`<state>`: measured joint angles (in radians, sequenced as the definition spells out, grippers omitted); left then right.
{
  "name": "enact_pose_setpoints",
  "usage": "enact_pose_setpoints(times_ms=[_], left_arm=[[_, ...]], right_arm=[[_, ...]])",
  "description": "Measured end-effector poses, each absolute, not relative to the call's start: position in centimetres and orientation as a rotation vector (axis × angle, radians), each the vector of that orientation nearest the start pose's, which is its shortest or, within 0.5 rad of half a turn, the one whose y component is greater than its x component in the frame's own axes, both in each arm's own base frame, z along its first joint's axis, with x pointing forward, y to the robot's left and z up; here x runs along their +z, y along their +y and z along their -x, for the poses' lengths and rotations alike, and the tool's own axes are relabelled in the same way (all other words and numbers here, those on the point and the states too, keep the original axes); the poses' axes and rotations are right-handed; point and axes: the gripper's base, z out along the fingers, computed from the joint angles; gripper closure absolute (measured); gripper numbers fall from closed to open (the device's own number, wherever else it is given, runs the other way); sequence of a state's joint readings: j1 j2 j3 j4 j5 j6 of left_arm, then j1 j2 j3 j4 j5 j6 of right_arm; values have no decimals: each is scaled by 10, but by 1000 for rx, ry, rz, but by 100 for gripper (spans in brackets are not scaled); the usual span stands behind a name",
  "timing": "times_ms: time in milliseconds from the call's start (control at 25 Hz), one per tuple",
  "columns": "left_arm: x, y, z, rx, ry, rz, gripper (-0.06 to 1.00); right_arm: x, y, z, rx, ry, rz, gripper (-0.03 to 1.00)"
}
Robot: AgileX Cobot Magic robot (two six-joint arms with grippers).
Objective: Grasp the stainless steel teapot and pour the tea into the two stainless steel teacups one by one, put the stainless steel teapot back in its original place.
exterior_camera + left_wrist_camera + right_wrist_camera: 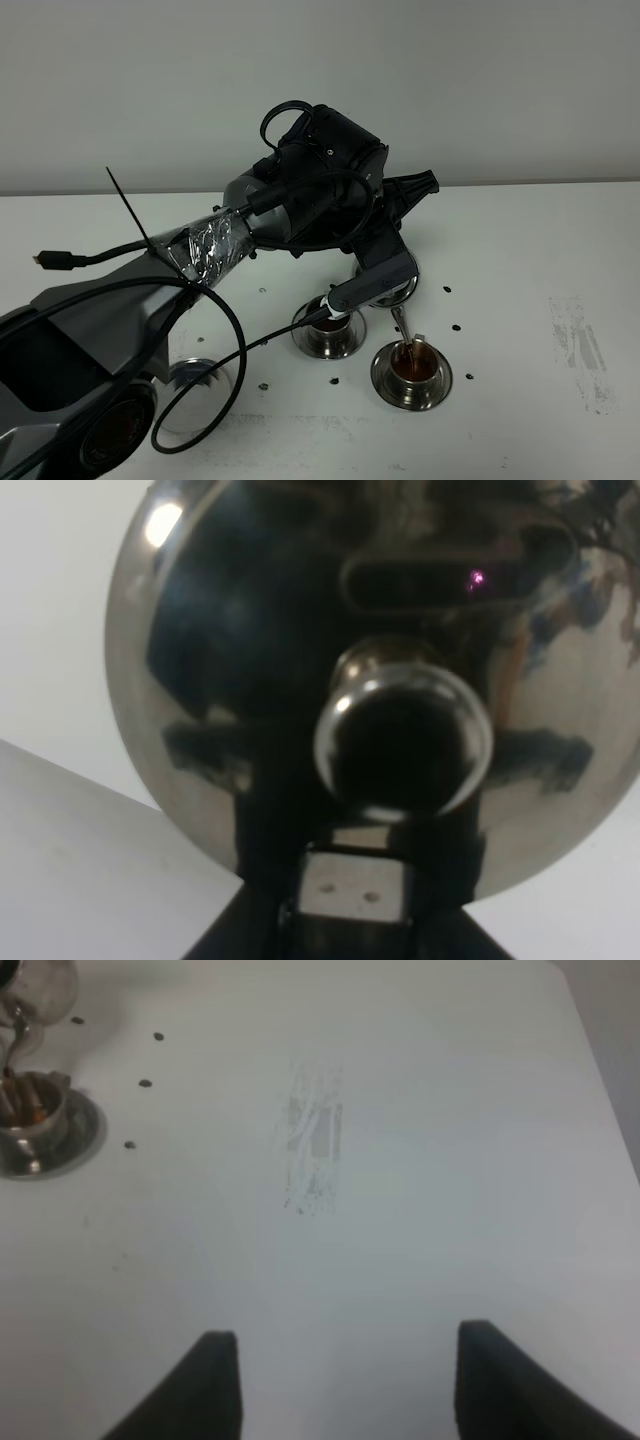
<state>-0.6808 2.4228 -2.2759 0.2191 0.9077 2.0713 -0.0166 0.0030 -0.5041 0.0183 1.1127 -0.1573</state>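
My left gripper (pixel 372 278) reaches across the middle, shut on the handle of the stainless steel teapot (pixel 250 680). The pot is tilted, and the arm hides most of it from above. Its thin spout (pixel 401 320) hangs over the nearer-right teacup (pixel 411 362), which holds brown tea and stands on its saucer. The same teacup (pixel 30 1120) shows at the edge of the right wrist view with a stream falling into it. The other teacup (pixel 328 328) sits just left, partly under the gripper. A flat shiny saucer (pixel 195 385), the original place, lies far left behind a cable. My right gripper (pixel 350 1390) hovers open over bare table.
Small black dots (pixel 456 326) are scattered on the white table (pixel 540 240) around the cups. A grey scuff mark (pixel 315 1140) lies to the right of the cups. A black cable loop (pixel 235 345) sags from the left arm near the left saucer.
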Motion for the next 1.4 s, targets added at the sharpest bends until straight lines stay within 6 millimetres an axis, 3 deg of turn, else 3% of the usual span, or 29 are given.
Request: enact_pose_setpoints(times_ms=[1400], left_arm=[[214, -329, -431, -972, -493, 3286, 68]], right_arm=[[274, 1, 7, -96, 2091, 148, 48]])
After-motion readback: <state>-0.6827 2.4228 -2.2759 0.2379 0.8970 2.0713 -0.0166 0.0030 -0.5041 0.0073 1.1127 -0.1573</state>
